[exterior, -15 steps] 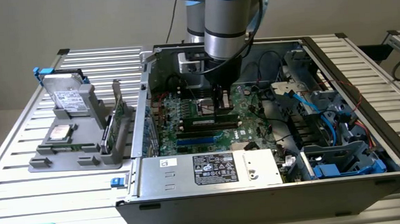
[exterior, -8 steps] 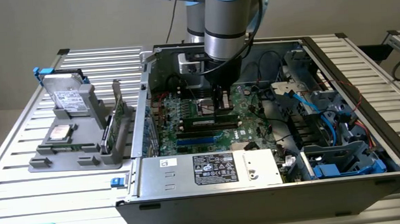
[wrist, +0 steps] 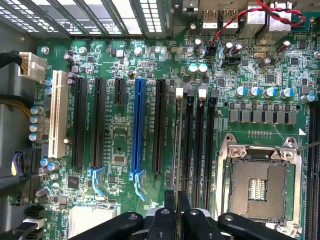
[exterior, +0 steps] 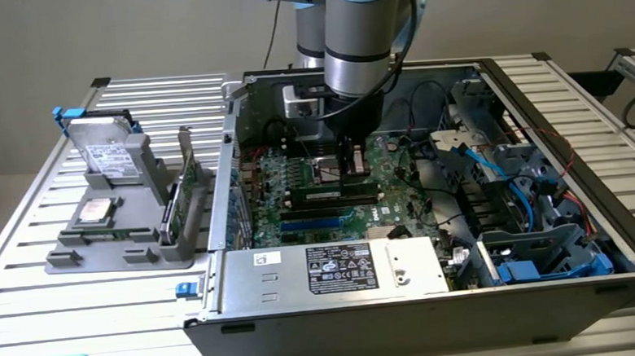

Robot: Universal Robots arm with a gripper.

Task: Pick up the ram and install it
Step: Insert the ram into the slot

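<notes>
Arm: the arm (exterior: pixel 359 29) reaches from above into the open computer case (exterior: pixel 413 328), which lies on a slatted metal table (exterior: pixel 30 299).
Claw: the claw (exterior: pixel 351 174) hangs over the middle of the green main board (exterior: pixel 263 213). In the wrist view its two black fingers (wrist: pixel 170 205) stand close together and pinch a thin edge between them.
Ram: the ram (wrist: pixel 176 150) shows edge-on in the wrist view. It runs from the fingertips along the first of four black memory slots (wrist: pixel 200 145), the one nearest the blue slot (wrist: pixel 138 125).
Seating: it cannot be told whether the stick is pushed home in that slot or only lined up with it.
Board: a white slot (wrist: pixel 57 112) lies well apart from the blue one, with black slots between them. An open metal processor socket (wrist: pixel 255 182) sits just beside the memory slots, on the side away from the blue slot.
Case front: a silver power box (exterior: pixel 344 266) with a printed label sits along the near wall in the exterior view.
Stand: on the exterior view's left of the case, a grey stand (exterior: pixel 115 242) sits on the table. It holds a silver drive (exterior: pixel 110 152) leaning back and a green card (exterior: pixel 179 193) set on edge.
</notes>
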